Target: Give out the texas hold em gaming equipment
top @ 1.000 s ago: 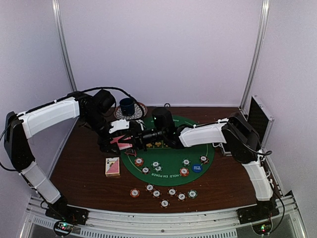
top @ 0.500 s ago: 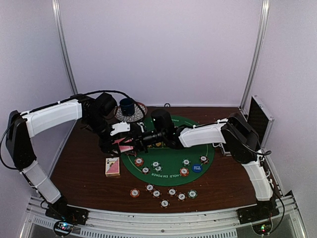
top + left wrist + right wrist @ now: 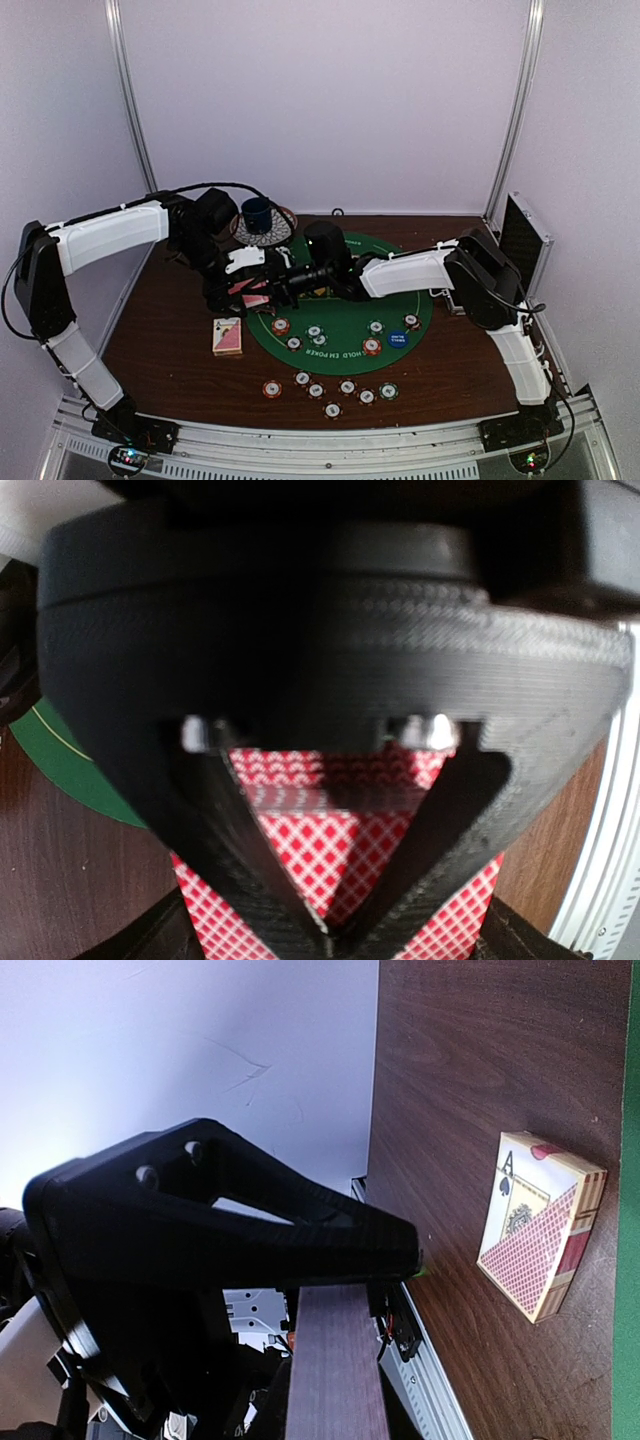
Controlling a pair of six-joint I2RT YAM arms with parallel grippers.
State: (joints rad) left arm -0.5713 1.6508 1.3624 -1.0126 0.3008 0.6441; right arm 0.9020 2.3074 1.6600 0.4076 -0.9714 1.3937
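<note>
Over the left rim of the round green felt mat point(image 3: 345, 308), the left gripper point(image 3: 250, 283) and the right gripper point(image 3: 281, 286) meet around a thick deck of pink-backed playing cards point(image 3: 252, 296). Whether either gripper is wide, narrow or pinching those cards I cannot tell. The left wrist view is filled by a black finger with red-diamond card backs behind it. The right wrist view shows only one finger side-on.

The chips look largely dealt out. Several small round striped poker chips point(image 3: 372, 346) and a flat blue disc point(image 3: 398, 338) lie on the mat. A curved row of seven more striped chips point(image 3: 316, 390) sits on the brown wooden table point(image 3: 160, 340) just in front of it. A boxed deck with an ace of spades on its face point(image 3: 227, 337) lies beside the mat's left edge. The cards seem to be what is left, since I see none laid out at any place.
</note>
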